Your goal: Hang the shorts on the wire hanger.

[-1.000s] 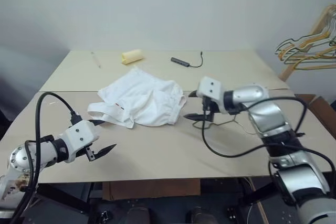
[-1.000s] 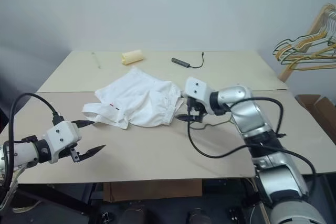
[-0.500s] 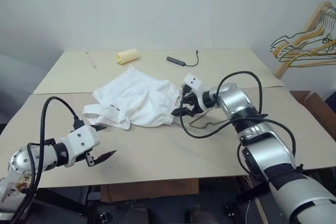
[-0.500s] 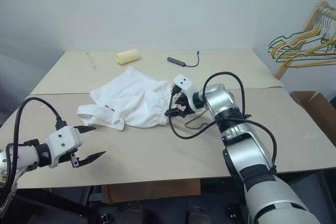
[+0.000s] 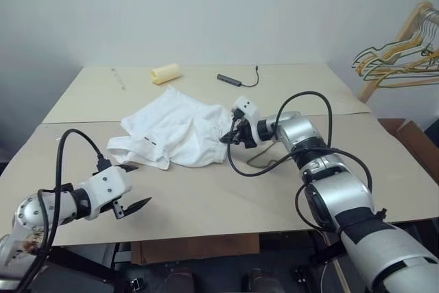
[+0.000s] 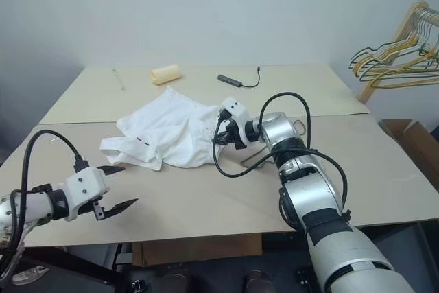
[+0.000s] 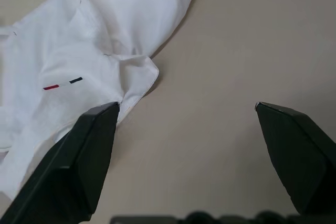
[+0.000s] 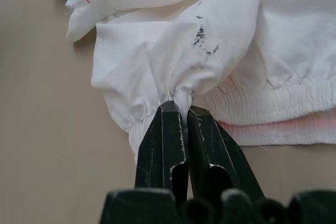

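On a beige table in front of a pale wall, white shorts lie crumpled near the middle. Just to their right, on the bare tabletop, lies the thin wire hanger, partly hidden behind the right arm and its black cable.

Reaching in from the right, the right gripper is clenched on a small pinch of the shorts at their right edge, close to the gathered waistband. From the wrist camera, a knot of white cloth is squeezed between the two black fingers, with the elastic band running off to one side, faintly pink.

Low at the near left corner, the left gripper hovers above the table with its jaws spread wide and nothing between them. It sits close to the shorts' near hem, where a tiny red-and-black mark shows, but does not touch the cloth.

Judging from this, the step in hand is securing and lifting the shorts. The pinch looks small, so a slow, steady lift would help keep the cloth from slipping out. The free left gripper would do well to take the waistband's other side, or the hanger, so the cloth can be spread. Dragging the shorts sideways risks snagging or shoving the hanger lying just beside them.
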Controlling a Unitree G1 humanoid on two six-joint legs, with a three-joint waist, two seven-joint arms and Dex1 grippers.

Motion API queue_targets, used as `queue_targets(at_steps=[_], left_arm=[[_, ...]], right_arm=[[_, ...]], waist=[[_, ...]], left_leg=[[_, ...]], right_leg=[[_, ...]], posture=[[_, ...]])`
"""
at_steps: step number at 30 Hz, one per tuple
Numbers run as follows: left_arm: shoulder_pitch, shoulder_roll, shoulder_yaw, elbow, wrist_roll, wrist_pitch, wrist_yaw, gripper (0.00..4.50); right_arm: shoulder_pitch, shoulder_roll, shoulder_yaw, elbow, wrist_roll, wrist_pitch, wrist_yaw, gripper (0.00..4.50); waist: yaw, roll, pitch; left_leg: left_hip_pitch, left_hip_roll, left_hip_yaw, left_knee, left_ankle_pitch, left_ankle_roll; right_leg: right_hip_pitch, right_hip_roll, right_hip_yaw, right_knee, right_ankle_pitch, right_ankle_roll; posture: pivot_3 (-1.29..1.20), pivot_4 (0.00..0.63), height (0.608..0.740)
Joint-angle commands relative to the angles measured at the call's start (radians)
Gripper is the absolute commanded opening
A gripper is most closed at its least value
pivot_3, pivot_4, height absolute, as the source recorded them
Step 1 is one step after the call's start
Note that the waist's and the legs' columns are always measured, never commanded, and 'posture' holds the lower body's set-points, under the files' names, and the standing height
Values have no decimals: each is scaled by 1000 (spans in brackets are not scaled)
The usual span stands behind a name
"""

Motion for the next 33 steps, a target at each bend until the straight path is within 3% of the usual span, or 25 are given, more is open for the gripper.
queue_targets(at_steps=[1,11,17,21,31,33], left_arm=[[-111,-67,-38,79,42,-30,102,4500],[-387,-249,-187,456,116,-4,219,4500],[-430,-313,-209,540,106,29,241,4500],[-421,-332,-200,557,104,-11,260,3596],[-403,-328,-193,523,110,-30,306,160],[-385,-317,-183,494,106,-32,307,27]], right_arm=[[-6,1,-1,-55,-3,-13,7,10],[75,-13,17,-178,-23,-11,-39,10],[97,-24,25,-216,-26,5,-52,10],[100,-25,23,-228,-28,9,-56,0],[109,-24,29,-237,-37,2,-65,0],[114,-27,29,-243,-38,0,-68,0]], waist=[[2,0,0],[-1,-1,-1],[-8,-1,-1],[-10,-2,-1],[-18,-2,-1],[-21,-2,-1]], left_leg=[[0,0,0,0,0,0],[-1,-1,0,0,0,0],[-1,-1,-1,0,0,0],[-1,-1,-1,0,0,0],[-1,-1,-1,0,0,0],[-1,-1,-1,0,0,0]], right_leg=[[1,0,0,0,0,0],[0,0,0,0,0,0],[0,0,0,1,0,0],[0,0,0,1,1,0],[0,0,0,1,1,0],[0,0,0,1,1,0]], posture=[[176,0,740],[146,0,740],[119,0,740],[120,0,740],[121,0,740],[118,0,740]])
